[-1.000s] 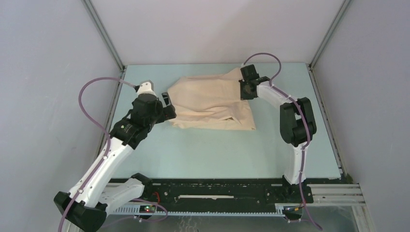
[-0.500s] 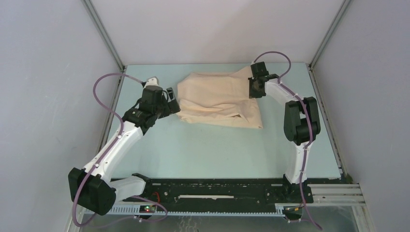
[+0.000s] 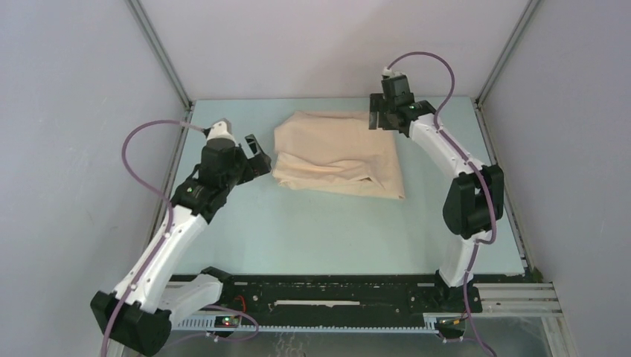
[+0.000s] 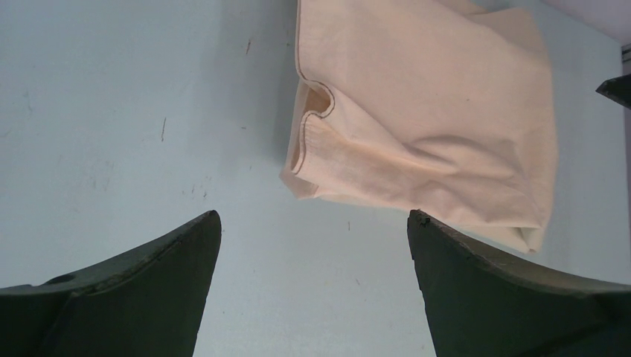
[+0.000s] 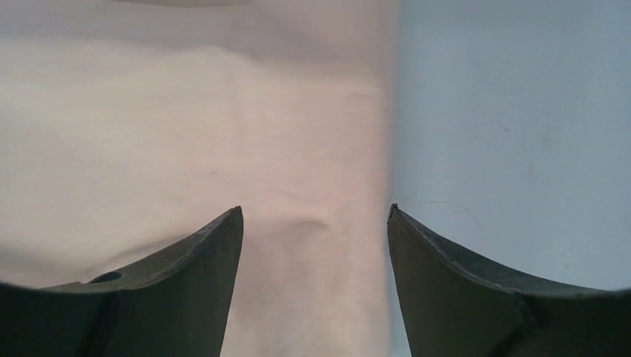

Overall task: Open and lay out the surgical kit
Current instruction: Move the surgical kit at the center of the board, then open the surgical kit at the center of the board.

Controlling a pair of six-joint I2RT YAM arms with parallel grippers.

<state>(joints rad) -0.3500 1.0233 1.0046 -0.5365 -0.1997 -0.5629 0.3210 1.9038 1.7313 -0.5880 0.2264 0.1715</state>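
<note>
The surgical kit shows only as a folded beige wrapping cloth lying at the back middle of the table; its contents are hidden under the folds. My left gripper hovers just left of the cloth's left edge, open, nothing between its fingers. In the left wrist view the cloth lies ahead and to the right of the left gripper. My right gripper hangs over the cloth's back right corner, open. In the right wrist view the cloth fills the left side beneath the right gripper, which grips nothing.
The pale blue table is walled by grey panels on the left, back and right. Aluminium frame posts stand at the back corners. A black rail with both arm bases runs along the near edge.
My right gripper was shut on the cloth's back right corner; it has opened, let the cloth drop flat, and lifted toward the back. The left arm has drawn back slightly leftward.
</note>
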